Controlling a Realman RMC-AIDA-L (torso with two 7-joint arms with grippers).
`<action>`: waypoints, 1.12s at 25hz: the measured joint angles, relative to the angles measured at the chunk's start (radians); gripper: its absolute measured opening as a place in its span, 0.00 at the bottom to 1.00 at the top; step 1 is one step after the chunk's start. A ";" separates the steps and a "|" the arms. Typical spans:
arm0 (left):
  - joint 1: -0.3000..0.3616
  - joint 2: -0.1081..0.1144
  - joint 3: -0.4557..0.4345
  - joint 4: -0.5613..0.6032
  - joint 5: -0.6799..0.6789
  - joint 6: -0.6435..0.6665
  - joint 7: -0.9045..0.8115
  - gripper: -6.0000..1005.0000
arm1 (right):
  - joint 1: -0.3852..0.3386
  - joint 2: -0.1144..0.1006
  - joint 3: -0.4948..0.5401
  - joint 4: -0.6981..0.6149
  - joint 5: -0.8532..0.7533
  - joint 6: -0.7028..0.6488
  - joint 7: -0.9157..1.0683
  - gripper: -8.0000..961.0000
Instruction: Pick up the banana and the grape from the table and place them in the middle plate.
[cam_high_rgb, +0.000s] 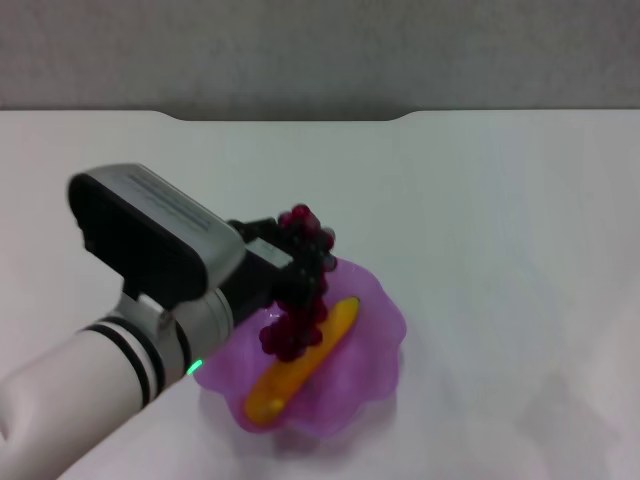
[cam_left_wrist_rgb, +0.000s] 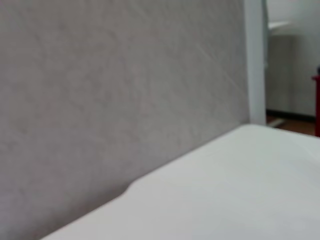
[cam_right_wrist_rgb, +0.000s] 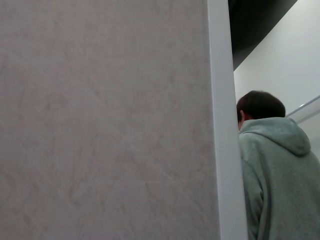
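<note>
The purple scalloped middle plate (cam_high_rgb: 372, 368) sits on the white table (cam_high_rgb: 500, 230) at the centre front. The yellow-orange banana (cam_high_rgb: 300, 368) lies inside it, running diagonally. My left gripper (cam_high_rgb: 287, 258) is over the plate's far left rim and is shut on the upper part of the dark red grape bunch (cam_high_rgb: 297, 325). The bunch hangs down over the banana, and its lower end is at or just above the banana. My right gripper is out of view. The wrist views show neither fruit nor plate.
The table's notched far edge (cam_high_rgb: 290, 118) meets a grey wall. The left wrist view shows bare tabletop (cam_left_wrist_rgb: 240, 190) and the wall. The right wrist view shows the wall and a person in a grey hoodie (cam_right_wrist_rgb: 275, 170).
</note>
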 joint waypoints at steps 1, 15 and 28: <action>-0.006 0.000 0.006 0.008 0.003 -0.005 0.002 0.24 | 0.000 0.000 0.000 0.000 0.000 0.001 0.000 0.01; 0.014 0.001 0.013 -0.026 0.007 -0.028 0.067 0.33 | -0.002 0.000 0.000 0.002 0.002 0.005 0.000 0.01; 0.179 0.003 0.019 -0.024 0.001 0.457 0.068 0.87 | -0.006 0.000 0.000 0.013 0.002 0.004 0.000 0.01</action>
